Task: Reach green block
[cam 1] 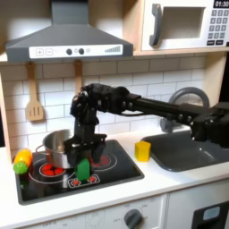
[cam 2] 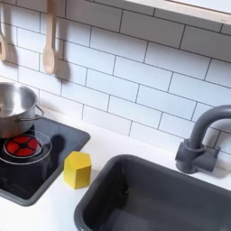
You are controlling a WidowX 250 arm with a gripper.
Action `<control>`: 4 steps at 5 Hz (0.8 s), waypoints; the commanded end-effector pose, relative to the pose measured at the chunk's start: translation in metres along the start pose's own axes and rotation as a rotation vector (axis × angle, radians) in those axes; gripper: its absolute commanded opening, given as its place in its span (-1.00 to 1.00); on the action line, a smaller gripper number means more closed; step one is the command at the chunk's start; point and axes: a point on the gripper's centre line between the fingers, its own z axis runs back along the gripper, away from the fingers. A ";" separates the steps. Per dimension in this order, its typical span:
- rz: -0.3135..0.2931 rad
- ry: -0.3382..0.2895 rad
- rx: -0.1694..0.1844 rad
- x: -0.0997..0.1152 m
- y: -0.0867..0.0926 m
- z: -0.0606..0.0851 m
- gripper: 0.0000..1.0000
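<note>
In the first exterior view the green block (cam 1: 83, 168) stands upright on the black stove top (cam 1: 112, 172), in front of the steel pot (cam 1: 55, 148). My gripper (cam 1: 80, 154) hangs straight down right above the block, its fingertips at the block's top. The black fingers are open. The arm stretches in from the first exterior view's right.
A yellow block (cam 1: 143, 150) (cam 2: 77, 170) sits on the counter between stove and sink (cam 1: 190, 150) (cam 2: 153, 198). The pot (cam 2: 16, 106) stands at the stove's back left. A green-and-orange toy fruit (cam 1: 21, 162) lies at the stove's left edge. Wooden utensils (cam 1: 35, 100) hang on the tiled wall.
</note>
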 end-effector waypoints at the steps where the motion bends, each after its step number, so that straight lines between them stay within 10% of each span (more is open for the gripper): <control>1: 0.024 0.030 -0.011 0.005 0.003 -0.014 1.00; 4: 0.028 0.080 -0.039 -0.003 0.001 -0.029 1.00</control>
